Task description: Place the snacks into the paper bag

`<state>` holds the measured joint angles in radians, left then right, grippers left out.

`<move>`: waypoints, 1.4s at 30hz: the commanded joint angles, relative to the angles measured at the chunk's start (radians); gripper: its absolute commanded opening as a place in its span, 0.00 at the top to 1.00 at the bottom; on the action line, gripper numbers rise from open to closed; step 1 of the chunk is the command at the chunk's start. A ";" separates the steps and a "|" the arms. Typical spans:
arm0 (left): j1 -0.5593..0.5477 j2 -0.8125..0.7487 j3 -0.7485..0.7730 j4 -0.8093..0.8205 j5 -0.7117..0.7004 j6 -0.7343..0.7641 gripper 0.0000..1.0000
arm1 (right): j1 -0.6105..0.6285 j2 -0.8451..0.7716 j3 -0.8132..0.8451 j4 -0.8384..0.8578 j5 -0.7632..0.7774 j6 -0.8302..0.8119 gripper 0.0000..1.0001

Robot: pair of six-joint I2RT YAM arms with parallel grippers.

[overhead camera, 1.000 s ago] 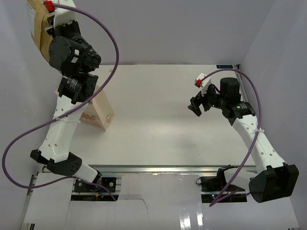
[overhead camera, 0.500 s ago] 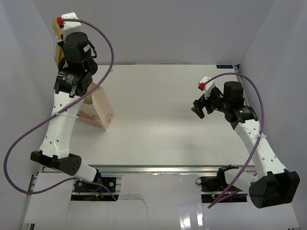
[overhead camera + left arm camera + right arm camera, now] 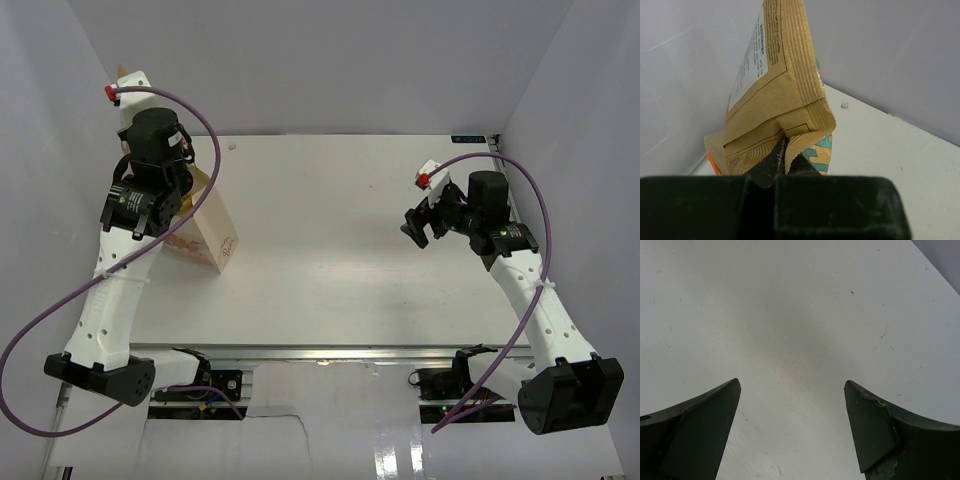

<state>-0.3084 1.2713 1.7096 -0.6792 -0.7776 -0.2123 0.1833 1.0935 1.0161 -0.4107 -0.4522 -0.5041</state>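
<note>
Left gripper (image 3: 785, 150) pinches the lower edge of the tan-and-teal chip bag (image 3: 775, 90), held upright near the left wall. Paper bag (image 3: 212, 232) sits at table left, partly under that arm. Right gripper (image 3: 790, 415) is spread, empty, over the bare table (image 3: 790, 315).

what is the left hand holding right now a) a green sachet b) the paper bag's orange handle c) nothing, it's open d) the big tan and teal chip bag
D: the left wrist view shows the left hand shut on an edge of the chip bag.
</note>
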 commanded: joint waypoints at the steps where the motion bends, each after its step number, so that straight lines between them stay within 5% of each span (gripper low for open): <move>1: 0.003 -0.033 -0.013 -0.039 0.041 -0.071 1.00 | -0.007 -0.006 -0.007 0.033 -0.025 -0.004 0.10; 13: 0.005 -0.263 -0.225 0.139 0.273 -0.003 1.00 | -0.007 0.003 -0.008 0.035 -0.042 0.006 0.10; 33: 0.005 -0.391 -0.495 0.113 0.334 -0.087 1.00 | -0.007 -0.007 -0.039 0.035 -0.054 0.012 0.10; 36: 0.005 -0.389 -0.510 0.112 0.330 -0.101 0.81 | -0.007 -0.009 -0.044 0.035 -0.055 0.010 0.10; 37: 0.003 -0.385 -0.502 0.110 0.327 -0.102 0.54 | -0.007 -0.009 -0.045 0.035 -0.056 0.010 0.10; 39: 0.005 -0.372 -0.484 0.109 0.321 -0.102 0.26 | -0.007 -0.011 -0.045 0.035 -0.057 0.009 0.10; 42: 0.003 -0.334 -0.409 0.104 0.331 -0.085 0.05 | -0.007 -0.012 -0.047 0.033 -0.065 0.007 0.10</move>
<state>-0.3031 0.9184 1.2144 -0.6010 -0.4572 -0.2993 0.1825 1.1015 0.9684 -0.4080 -0.4957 -0.5003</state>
